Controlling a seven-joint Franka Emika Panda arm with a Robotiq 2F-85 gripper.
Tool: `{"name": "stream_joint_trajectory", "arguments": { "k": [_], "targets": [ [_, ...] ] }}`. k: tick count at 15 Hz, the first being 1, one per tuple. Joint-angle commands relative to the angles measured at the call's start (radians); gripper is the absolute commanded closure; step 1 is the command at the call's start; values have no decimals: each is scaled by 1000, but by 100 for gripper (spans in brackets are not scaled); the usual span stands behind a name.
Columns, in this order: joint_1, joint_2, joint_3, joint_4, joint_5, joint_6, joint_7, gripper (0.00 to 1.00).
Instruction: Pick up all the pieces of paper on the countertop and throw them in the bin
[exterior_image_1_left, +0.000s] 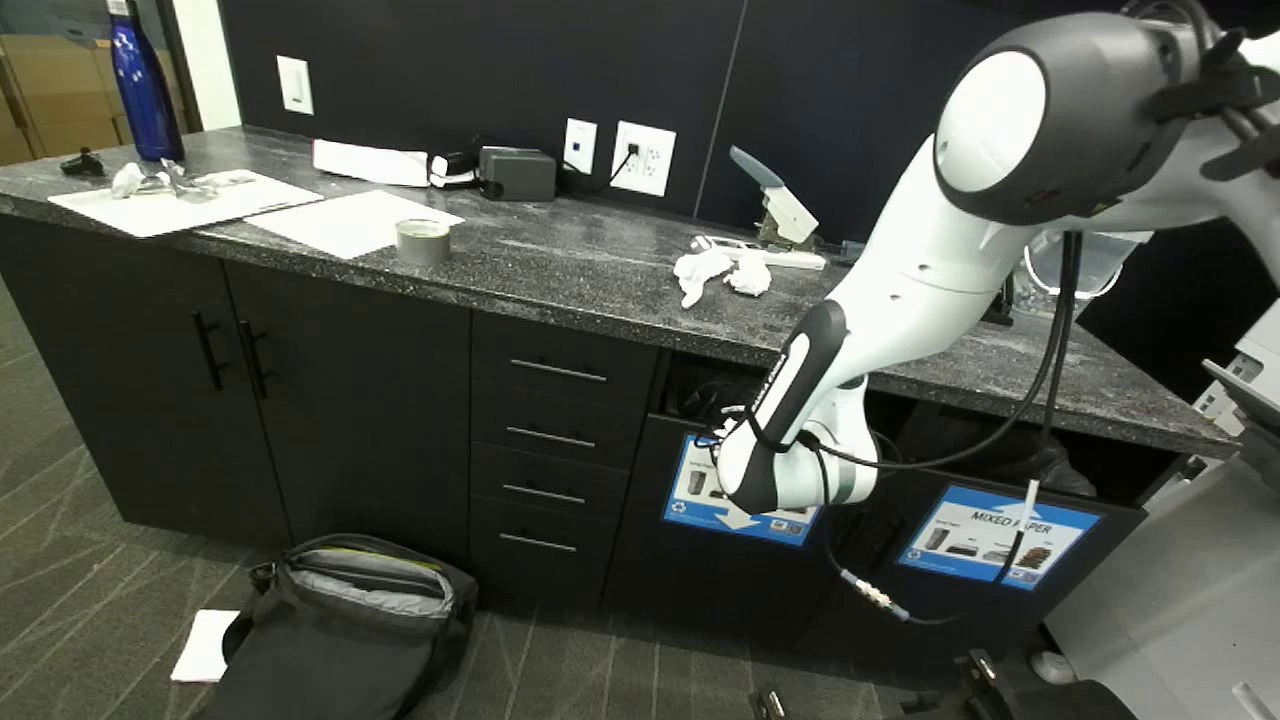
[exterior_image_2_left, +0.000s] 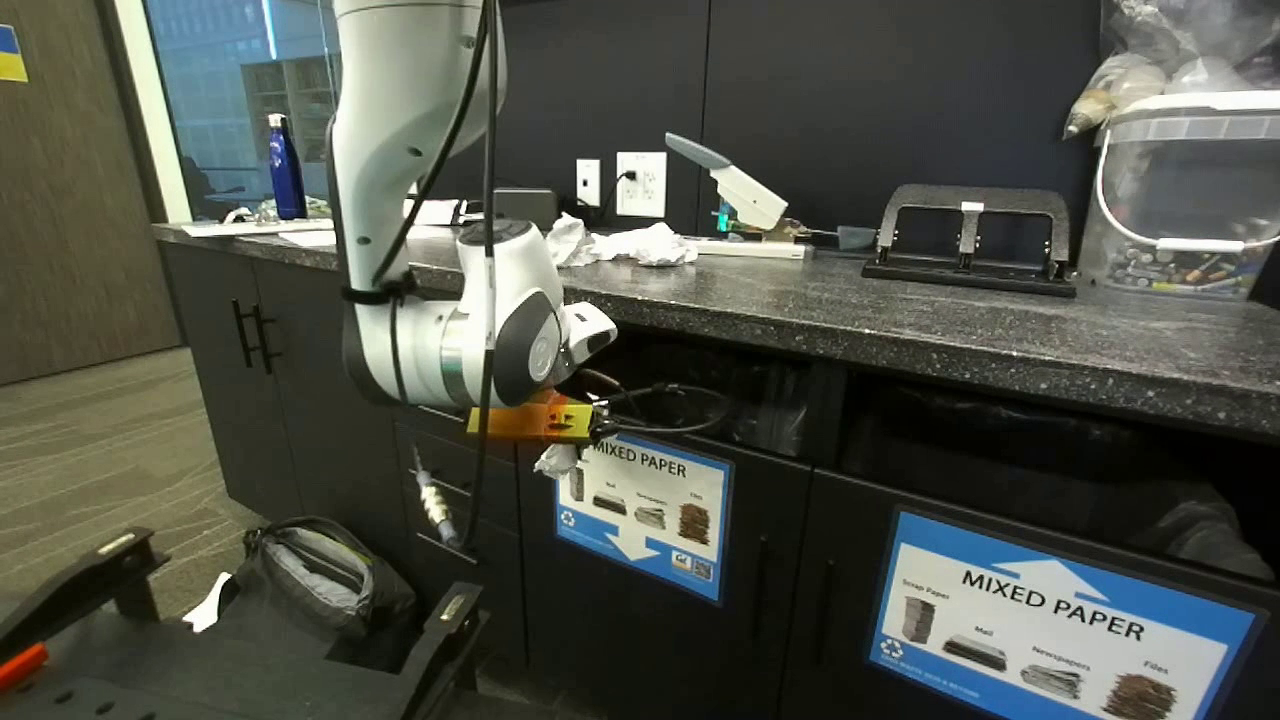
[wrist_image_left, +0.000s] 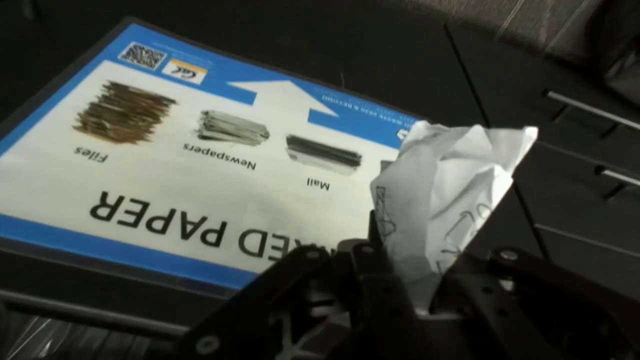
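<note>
Before flat black cabinets, the black jointed gripper pinches crumpled white paper by one end, likely easing release.

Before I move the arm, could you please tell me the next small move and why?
I would probably ease the gripper up toward the bin opening without releasing: it pinches a crumpled piece of paper that shows against the MIXED PAPER sign, not the opening, in the wrist view, so letting go here might drop it outside.
</note>
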Motion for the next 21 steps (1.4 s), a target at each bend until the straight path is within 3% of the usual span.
{"name": "stream_joint_trajectory", "arguments": {
  "k": [1,8,11,16,17,19,21],
  "targets": [
    [113,53,-75,81,141,129,15,90],
    [277,55,-170,96,442,306,-49,90],
    [271,77,-166,142,499,314,-80,91],
    [222,138,-152,232,487,294,-71,90],
    [213,148,-154,257,489,289,-69,65],
    [202,171,-171,319,499,284,-80,60],
    [199,192,-181,360,508,278,-93,45]
  ]
}}
